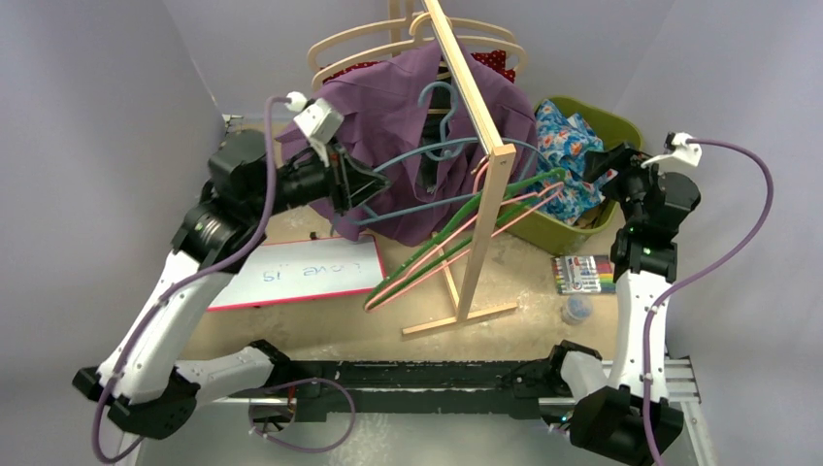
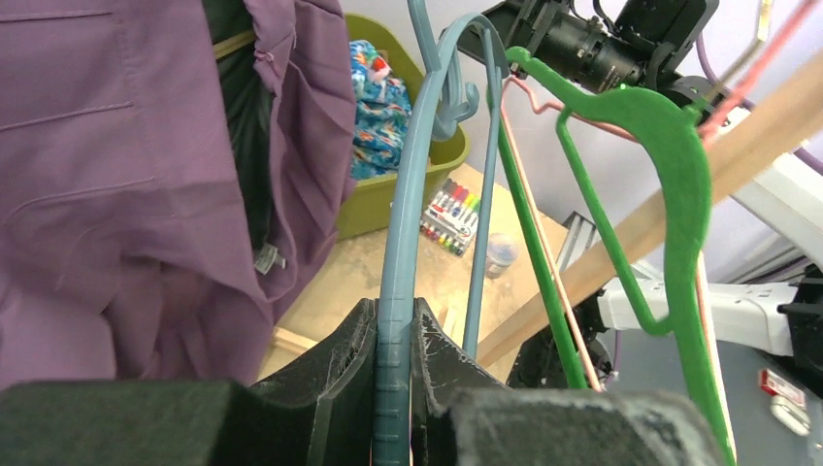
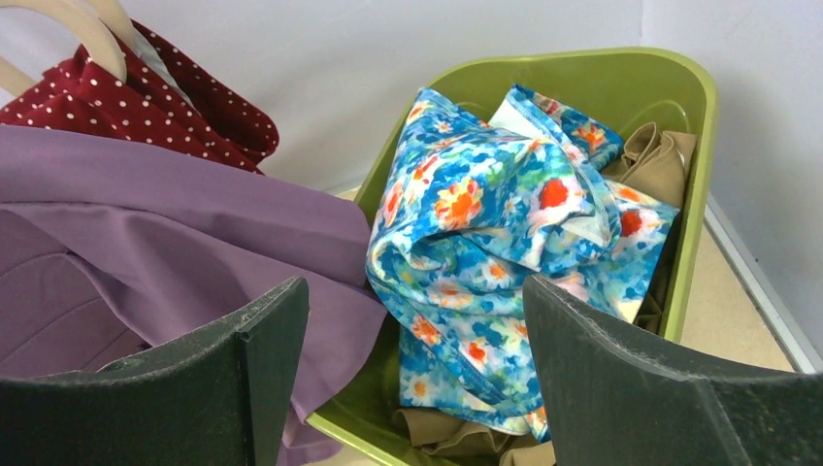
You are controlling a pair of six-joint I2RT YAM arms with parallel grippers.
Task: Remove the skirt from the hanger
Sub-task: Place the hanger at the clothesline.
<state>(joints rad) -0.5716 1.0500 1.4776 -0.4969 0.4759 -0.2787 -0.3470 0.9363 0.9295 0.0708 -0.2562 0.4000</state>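
Where the left gripper [image 2: 393, 340] ends, both jaws are clamped on the upper arm of a blue plastic hanger [image 2: 408, 194]; that hanger's hook is free in the air, off the wooden rack [image 1: 464, 73].

- Right gripper [image 3: 412, 301]: jaws wide apart, nothing between them, hanging just above the green bin [image 3: 694, 97].
- Floral skirt [image 3: 485, 223]: blue with orange and red flowers, crumpled inside the green bin, off any hanger, touching neither finger. Seen from above it lies heaped in the left part of the bin [image 1: 573, 146].
- Tan fabric [image 3: 660, 155]: under and behind the skirt, in the same bin.
- Purple garment [image 1: 398, 97]: draped on the rack, just left of the clamped hanger and beside the left gripper [image 1: 364, 184]; its hem falls against the bin's left edge in the right wrist view.
- Red polka-dot garment [image 3: 136, 107]: on a pale wooden hanger [image 3: 78, 24], behind the purple one.
- Green hanger [image 2: 679, 184]: bare, hung slanting off the rack's near end, to the right of the blue one.
- Whiteboard [image 1: 301, 277]: flat on the table [image 1: 320, 325], handwriting on it, below the left arm.
- Marker set [image 1: 582, 274]: flat on the table, in front of the bin.
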